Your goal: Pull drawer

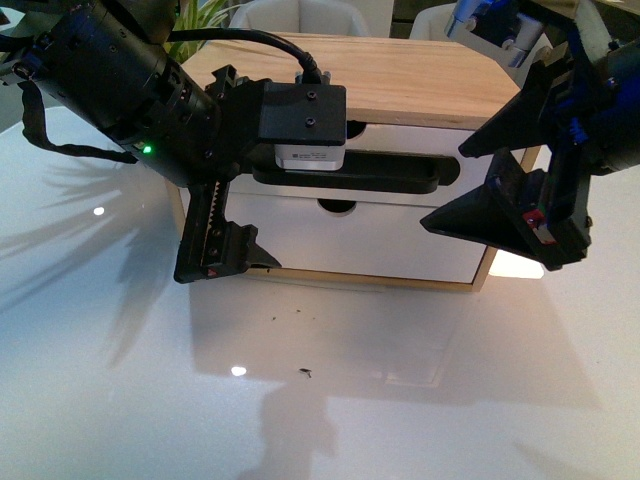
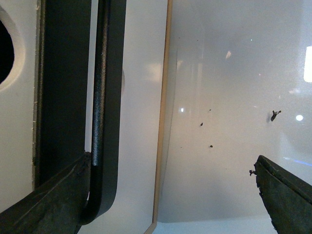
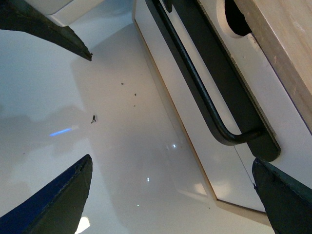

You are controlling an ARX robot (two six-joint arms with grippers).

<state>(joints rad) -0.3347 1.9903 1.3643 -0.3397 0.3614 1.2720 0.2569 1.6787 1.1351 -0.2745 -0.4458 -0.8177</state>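
The drawer (image 1: 405, 138) is the upper one in a small wooden cabinet, white-fronted, with a long black bar handle (image 1: 390, 178). My left gripper (image 1: 262, 220) is open at the handle's left end. In the left wrist view one finger (image 2: 44, 209) lies against the end of the handle (image 2: 100, 97) and the other finger (image 2: 287, 195) hangs over the table. My right gripper (image 1: 442, 190) is open by the handle's right end. In the right wrist view the handle (image 3: 204, 92) ends just short of one finger (image 3: 287, 195). The half-round notch (image 3: 238, 15) shows there.
Below sits a plain white drawer front (image 1: 380, 245) with no handle. The cabinet has a light wood top (image 1: 420, 80) and stands on a glossy white table (image 1: 350, 410) with a few dark specks (image 1: 304, 373). A plant (image 1: 200, 20) and white chairs stand behind.
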